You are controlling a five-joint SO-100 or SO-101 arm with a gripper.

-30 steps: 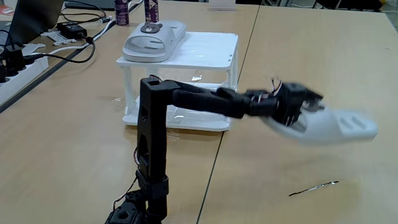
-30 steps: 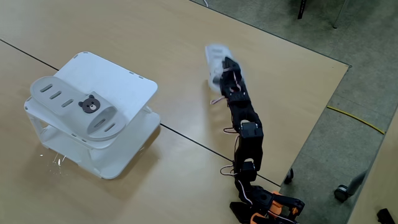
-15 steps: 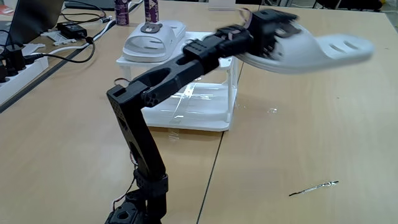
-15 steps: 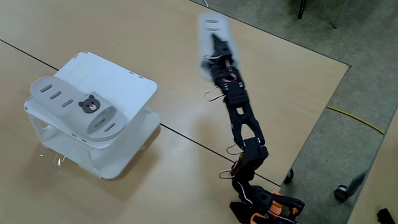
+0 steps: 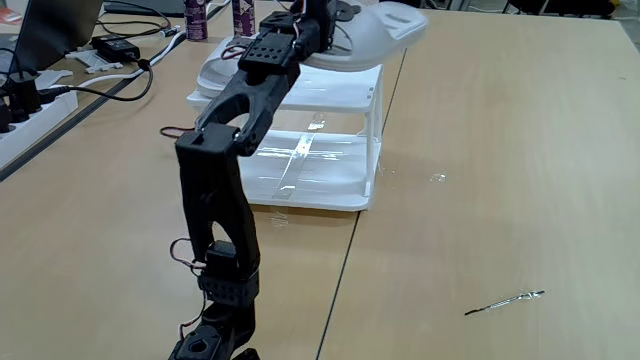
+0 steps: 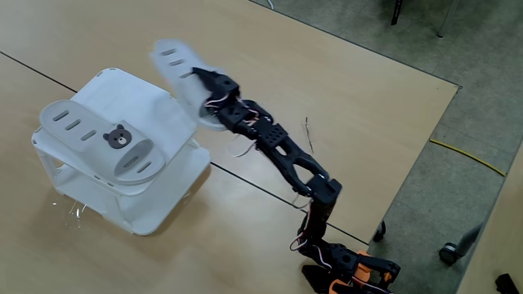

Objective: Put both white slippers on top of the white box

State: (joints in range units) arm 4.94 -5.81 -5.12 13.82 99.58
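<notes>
White slippers: one (image 6: 98, 140) lies on the white box (image 6: 167, 110) (bear face up); the other (image 6: 184, 75), blurred, hangs above the box's far edge. Gripper (image 6: 206, 80) clamped on the raised slipper.

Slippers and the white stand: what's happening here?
The arm's gripper is carrying one white slipper in the air above the white box, shut on it. The other slipper, bear face up, already lies on the box top. The carried one is blurred and not yet set down.
</notes>
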